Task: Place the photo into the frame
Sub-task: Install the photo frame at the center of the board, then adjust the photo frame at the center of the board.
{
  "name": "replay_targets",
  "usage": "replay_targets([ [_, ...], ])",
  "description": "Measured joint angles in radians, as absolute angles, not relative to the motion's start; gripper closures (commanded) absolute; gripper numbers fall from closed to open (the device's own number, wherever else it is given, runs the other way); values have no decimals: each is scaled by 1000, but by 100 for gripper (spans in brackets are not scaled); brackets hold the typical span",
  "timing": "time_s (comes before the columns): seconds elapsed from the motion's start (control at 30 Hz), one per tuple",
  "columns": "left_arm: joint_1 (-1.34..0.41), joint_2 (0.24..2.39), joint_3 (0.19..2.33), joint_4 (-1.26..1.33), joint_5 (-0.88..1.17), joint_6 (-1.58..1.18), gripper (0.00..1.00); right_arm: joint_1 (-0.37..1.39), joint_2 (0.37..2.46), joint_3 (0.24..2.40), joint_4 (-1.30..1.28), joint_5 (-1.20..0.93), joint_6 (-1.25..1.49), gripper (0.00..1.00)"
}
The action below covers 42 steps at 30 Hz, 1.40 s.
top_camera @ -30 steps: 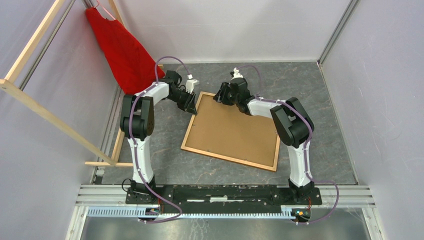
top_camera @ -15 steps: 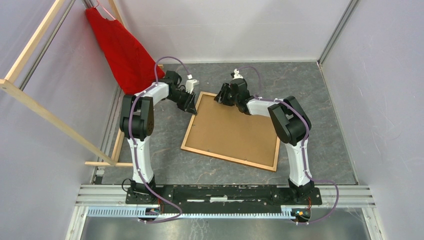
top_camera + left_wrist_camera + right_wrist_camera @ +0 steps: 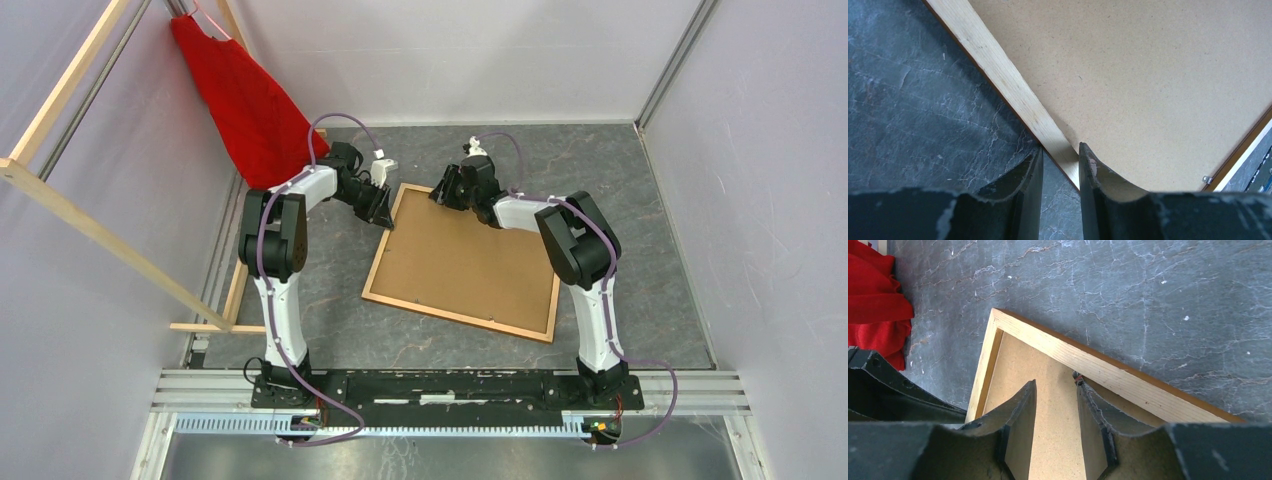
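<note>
Orange-brown wood rims the frame (image 3: 462,262), which lies back-up and skewed on the dark slate-grey table (image 3: 620,180), its plain brown board facing the ceiling. Bare table runs all round it, widest toward the right wall and on the left. At the far-left corner both arms crowd in.

The left gripper (image 3: 1060,150) straddles the left rail close to that corner, one finger outside on the table side and one over the board. The jaws are narrow and closed on the pale rail, as only the left wrist view shows. That view also picks out a small metal clip (image 3: 1206,179) at the adjoining rail.

The right gripper (image 3: 1055,382) hangs just inside the far rail with a modest gap between its fingers and only board showing in it. One fingertip sits against a small tab by the rail.

From above, both forearms reach in low from either side, elbows bent. A red cloth (image 3: 245,105) and a pale slat rack (image 3: 90,225) stand to the left.
</note>
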<state>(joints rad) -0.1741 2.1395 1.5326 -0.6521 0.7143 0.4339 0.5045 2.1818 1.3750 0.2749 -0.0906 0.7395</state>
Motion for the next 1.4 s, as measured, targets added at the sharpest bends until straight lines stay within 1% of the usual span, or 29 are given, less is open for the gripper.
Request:
replay_targets([
  [0.33,-169,2131,1518,-636,713,434,69,504,2194,1391,277,-83,749,61],
  [0.4,-169,2128,1514,-631,713,434,70,504,2194,1391,276,-79,755,60],
  [0.47,-169,2125,1508,-625,713,434,70,504,2194,1391,276,-78,756,53],
  [0.53,-170,2118,1498,-615,712,434,69,505,2194,1391,282,-85,756,41],
  [0.6,-170,2112,1491,-609,710,435,61,506,2188,1391,292,-102,754,25],
  [0.67,-170,2105,1482,-615,707,436,57,502,2163,1373,296,-120,749,13],
  [0.7,-169,2101,1477,-622,706,443,54,498,2139,1350,294,-126,739,5],
  [0.73,-168,2097,1473,-629,705,448,49,490,2104,1319,290,-130,731,2],
  [0.77,-167,2092,1469,-645,703,457,44,480,2066,1289,280,-129,725,2],
  [0.8,-165,2086,1466,-663,698,465,42,464,2012,1250,268,-127,712,2],
  [0.93,-165,2048,1464,-714,681,481,36,352,1746,1067,253,-100,687,2],
  [1.0,-164,2013,1456,-726,681,492,36,283,1608,953,253,-72,683,2],
  [1.1,-163,1944,1428,-738,678,517,37,181,1422,773,235,13,679,2],
  [1.23,-164,1872,1366,-735,625,553,42,83,1267,564,199,72,678,2],
  [1.33,-164,1857,1290,-707,538,570,44,18,1229,472,163,84,679,2],
  [1.4,-167,1857,1240,-694,490,571,45,4,1237,463,152,80,679,2],
])
